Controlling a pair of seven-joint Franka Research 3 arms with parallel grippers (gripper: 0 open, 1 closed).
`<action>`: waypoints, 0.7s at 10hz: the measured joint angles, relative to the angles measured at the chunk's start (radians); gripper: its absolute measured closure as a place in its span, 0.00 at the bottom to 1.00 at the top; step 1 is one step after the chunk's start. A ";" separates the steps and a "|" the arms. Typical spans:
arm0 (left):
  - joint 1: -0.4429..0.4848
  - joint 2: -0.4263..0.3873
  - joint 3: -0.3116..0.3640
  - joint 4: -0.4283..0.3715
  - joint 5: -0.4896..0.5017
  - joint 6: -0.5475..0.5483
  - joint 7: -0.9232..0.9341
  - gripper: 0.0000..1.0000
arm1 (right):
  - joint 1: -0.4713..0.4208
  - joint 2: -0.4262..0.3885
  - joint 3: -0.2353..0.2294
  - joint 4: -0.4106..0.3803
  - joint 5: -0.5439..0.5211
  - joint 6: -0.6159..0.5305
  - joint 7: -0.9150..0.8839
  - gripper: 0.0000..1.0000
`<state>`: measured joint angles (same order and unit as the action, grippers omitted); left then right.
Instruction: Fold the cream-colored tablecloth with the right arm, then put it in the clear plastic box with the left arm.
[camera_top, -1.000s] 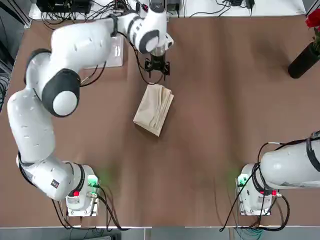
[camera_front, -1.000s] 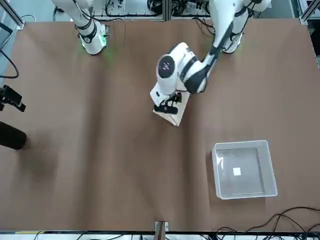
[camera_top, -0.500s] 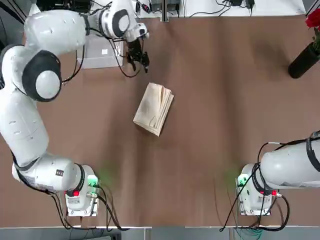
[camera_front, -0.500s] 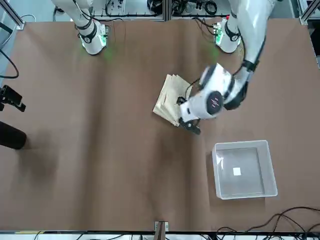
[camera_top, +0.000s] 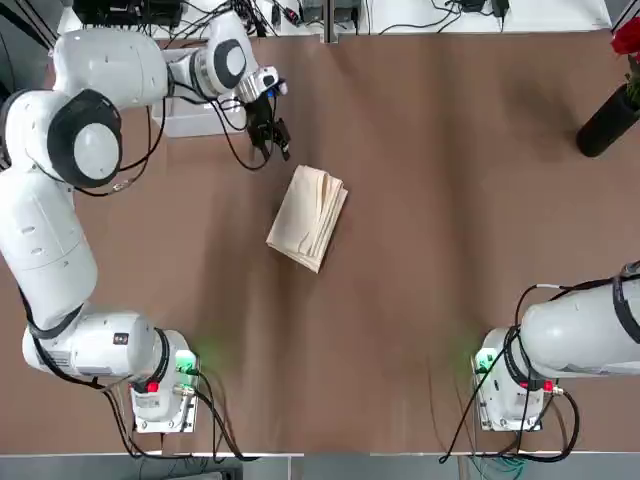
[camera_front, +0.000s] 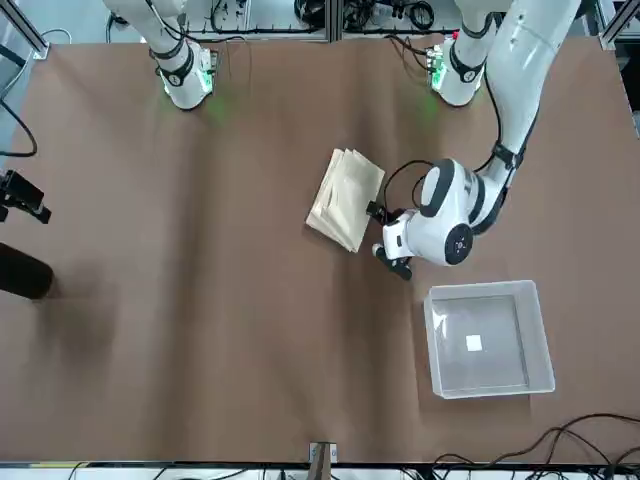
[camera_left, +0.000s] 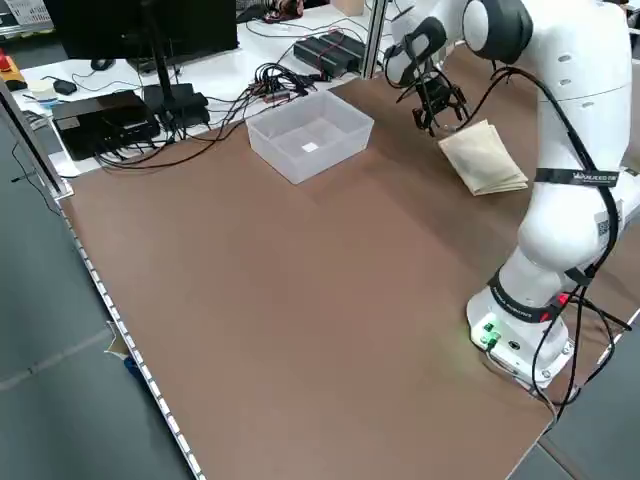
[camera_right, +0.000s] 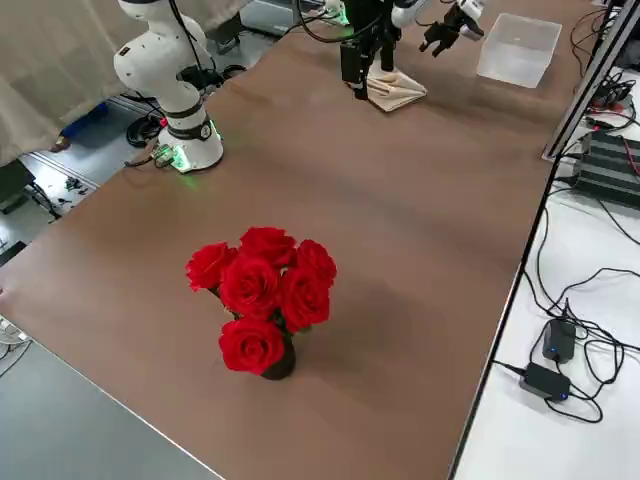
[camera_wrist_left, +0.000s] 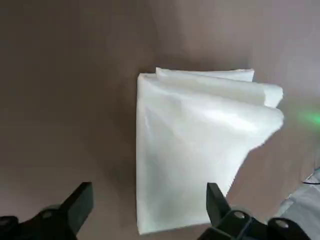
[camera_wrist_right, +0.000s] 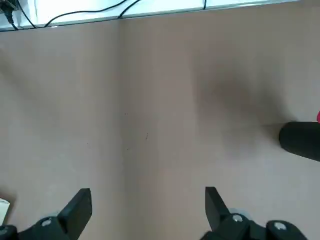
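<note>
Tablecloth (camera_top: 308, 218), cream, folded in layers; top view: lies on the tabletop (camera_top: 420, 300), inward of its far edge, left gripper (camera_top: 280, 147) above the table between cloth and clear box (camera_top: 200, 118). Left wrist view: left fingers wide apart, nothing gripped. Right wrist view: right gripper (camera_wrist_right: 150, 212) equally wide, empty, above the tabletop.

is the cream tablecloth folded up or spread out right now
Folded: the tablecloth lies flat on the table as a compact bundle, with stacked layers showing along its edges.
</note>
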<state>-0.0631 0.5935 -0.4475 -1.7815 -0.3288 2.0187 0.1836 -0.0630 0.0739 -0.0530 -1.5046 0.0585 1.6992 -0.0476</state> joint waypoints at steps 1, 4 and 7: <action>-0.005 0.027 -0.003 -0.002 0.000 0.031 0.002 0.00 | 0.002 0.000 0.002 0.002 -0.001 0.000 0.000 0.00; -0.016 0.091 -0.004 -0.003 0.000 0.101 0.002 0.00 | 0.015 -0.001 0.006 0.028 -0.035 0.003 -0.001 0.00; -0.016 0.141 -0.008 0.002 -0.042 0.120 0.014 0.00 | 0.025 -0.001 0.007 0.036 -0.040 0.006 -0.001 0.00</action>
<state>-0.0787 0.7342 -0.4558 -1.7791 -0.3709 2.1387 0.1978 -0.0381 0.0729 -0.0459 -1.4689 0.0187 1.7057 -0.0491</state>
